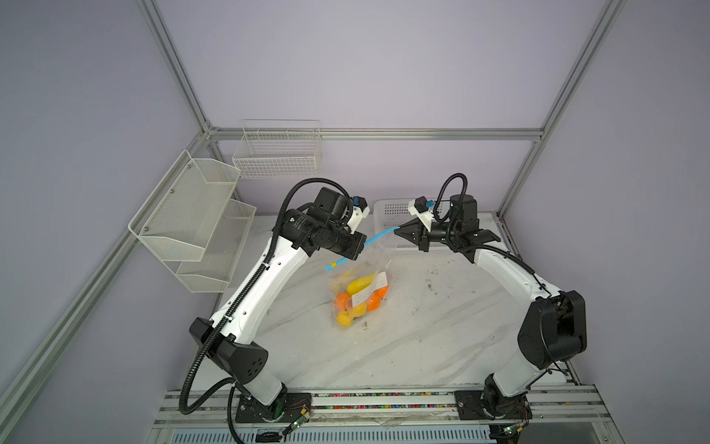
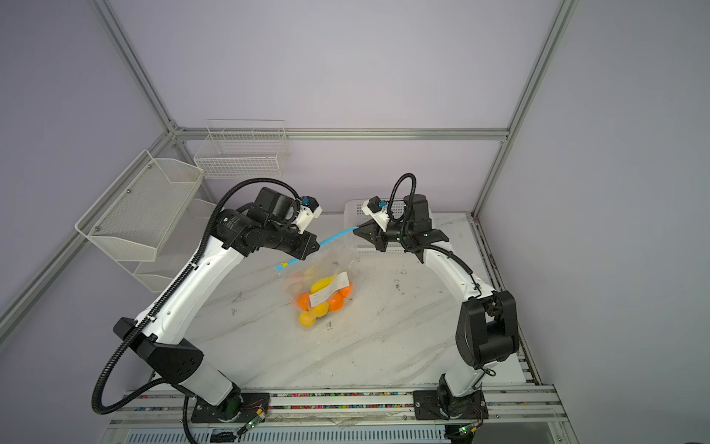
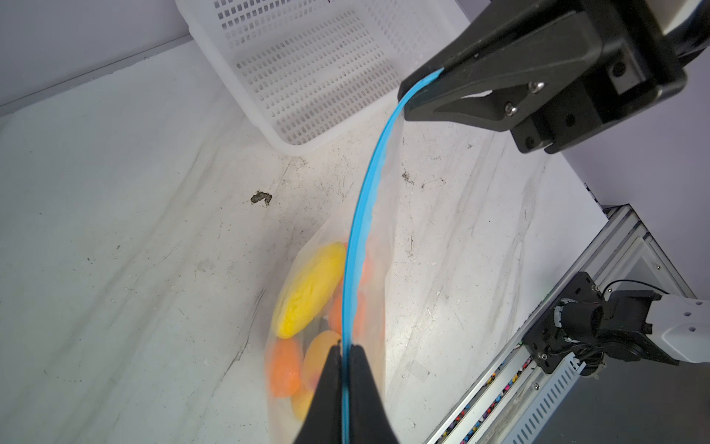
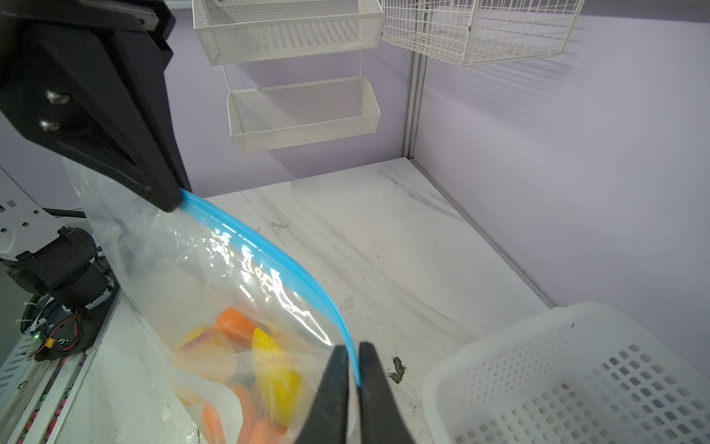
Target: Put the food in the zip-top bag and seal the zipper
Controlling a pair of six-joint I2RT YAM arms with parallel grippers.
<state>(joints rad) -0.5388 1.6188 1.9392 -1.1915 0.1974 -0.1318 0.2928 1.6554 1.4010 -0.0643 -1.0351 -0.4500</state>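
Zip-top bag (image 1: 370, 265) is suspended by its top edge over the middle of the table (image 1: 442, 346), in front of the white perforated basket (image 3: 307, 77). Its loaded lower part appears to rest on the surface. The food (image 1: 355, 303) is inside: orange and yellow pieces show through the film, packed at the bottom, though the count cannot be confirmed. Left gripper (image 3: 345, 348) is closed tight on the zipper (image 3: 363, 215), partway along it, with the yellowish slider (image 1: 335, 264) on the free end beyond. Right gripper (image 4: 353, 348) has its jaws a sliver apart, with the opposite end of the strip between them and carried by them. The strip bows in a slack curve between the two holds. Handling assessment: the film is thin, soft, crinkly and likely slippery, with no stiffness of its own. The load is probably light but sits low, and it would swing and drag the edge down if either hold let go. The blue strip is the only firm feature and the proper place to grip. The slider is small and wants a fine pinch at the tips. Whether the track is closed along its full length cannot be determined
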